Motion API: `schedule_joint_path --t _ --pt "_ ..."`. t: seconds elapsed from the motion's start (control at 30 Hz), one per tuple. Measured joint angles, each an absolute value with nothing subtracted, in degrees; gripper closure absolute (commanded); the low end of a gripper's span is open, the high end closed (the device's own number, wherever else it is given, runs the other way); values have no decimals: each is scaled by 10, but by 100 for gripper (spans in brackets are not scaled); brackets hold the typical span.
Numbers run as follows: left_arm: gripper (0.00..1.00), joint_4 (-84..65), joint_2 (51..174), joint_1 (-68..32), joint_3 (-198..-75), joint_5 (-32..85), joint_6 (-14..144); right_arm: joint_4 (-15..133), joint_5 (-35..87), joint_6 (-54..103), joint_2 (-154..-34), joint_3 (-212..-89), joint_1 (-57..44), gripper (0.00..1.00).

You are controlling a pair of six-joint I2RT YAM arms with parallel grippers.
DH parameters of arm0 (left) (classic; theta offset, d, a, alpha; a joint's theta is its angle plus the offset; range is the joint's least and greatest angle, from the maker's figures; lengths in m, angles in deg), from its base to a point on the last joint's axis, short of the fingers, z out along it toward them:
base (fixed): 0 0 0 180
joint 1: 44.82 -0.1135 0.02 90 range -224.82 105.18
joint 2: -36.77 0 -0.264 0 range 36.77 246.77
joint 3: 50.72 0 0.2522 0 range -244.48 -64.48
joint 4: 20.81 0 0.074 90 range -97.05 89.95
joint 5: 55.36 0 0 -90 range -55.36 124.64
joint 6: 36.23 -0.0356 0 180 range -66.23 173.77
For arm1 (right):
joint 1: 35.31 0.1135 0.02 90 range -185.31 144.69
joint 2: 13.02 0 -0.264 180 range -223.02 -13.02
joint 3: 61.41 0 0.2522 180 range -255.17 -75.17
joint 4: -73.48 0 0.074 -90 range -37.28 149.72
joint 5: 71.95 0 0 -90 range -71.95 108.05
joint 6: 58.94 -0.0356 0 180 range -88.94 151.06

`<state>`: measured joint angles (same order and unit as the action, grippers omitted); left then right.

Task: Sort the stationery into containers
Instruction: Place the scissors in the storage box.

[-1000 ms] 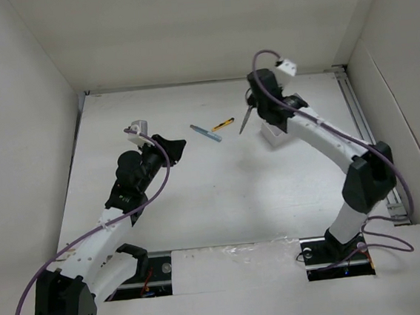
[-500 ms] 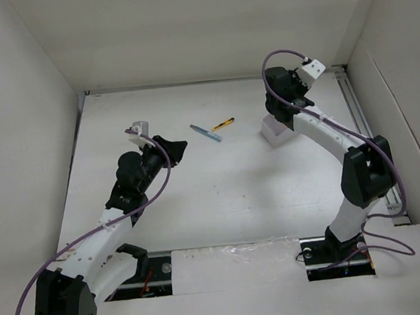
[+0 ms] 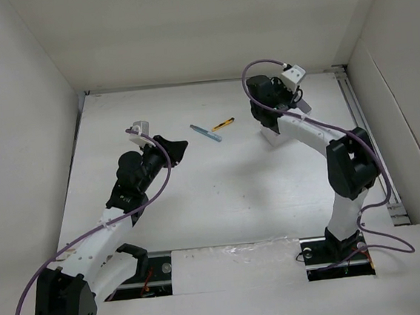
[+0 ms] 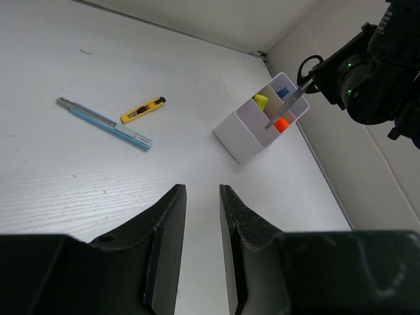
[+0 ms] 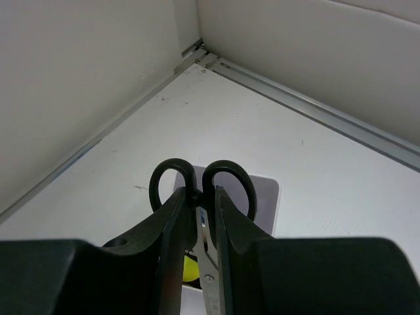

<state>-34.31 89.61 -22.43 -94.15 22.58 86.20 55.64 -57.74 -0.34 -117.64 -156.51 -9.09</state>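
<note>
The white divided box (image 3: 272, 136) stands at the back right. In the left wrist view (image 4: 244, 136) it holds a yellow tip (image 4: 260, 100), a blue cap (image 4: 283, 92) and an orange cap (image 4: 282, 124). My right gripper (image 3: 299, 103) is shut on the black-handled scissors (image 5: 228, 163). The handles stick out past the fingertips (image 5: 200, 193). The blades (image 4: 285, 105) slant down into the box's near compartment. A blue pen (image 3: 206, 133) and a yellow-black cutter (image 3: 222, 124) lie on the table left of the box. My left gripper (image 3: 179, 147) is open and empty, near the pen.
White walls close in the table on three sides. A metal rail (image 3: 368, 138) runs along the right edge. Pen (image 4: 105, 123) and cutter (image 4: 142, 110) lie ahead-right of my left gripper (image 4: 202, 190).
My right gripper swung the scissors from the left of the box to above it and turned the wrist. The blades now point down into the box. The left arm has not moved.
</note>
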Motion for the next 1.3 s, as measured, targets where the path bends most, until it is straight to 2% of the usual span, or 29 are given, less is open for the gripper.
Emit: schedule_joint_path --t 0.57,0.7,0.83,0.97,1.1,1.23,1.3 --pt "76 -347 901 -224 -941 226 865 568 -637 12 -1237 -1581 -75 100" --pt "76 -347 903 -224 -941 226 865 568 -644 8 -1256 -1581 -66 97" --pt "76 -347 903 -224 -941 226 865 568 -647 0 -1261 -1581 -55 90" --pt "76 -347 903 -224 -941 226 865 568 -647 -5 -1261 -1581 -49 70" --pt "76 -347 904 -224 -941 226 865 568 -647 -12 -1261 -1581 -41 58" --pt "76 -347 904 -224 -941 226 867 568 -643 -16 -1259 -1581 -33 47" --pt "76 -347 905 -224 -941 226 867 567 -637 -16 -1257 -1581 -31 46"
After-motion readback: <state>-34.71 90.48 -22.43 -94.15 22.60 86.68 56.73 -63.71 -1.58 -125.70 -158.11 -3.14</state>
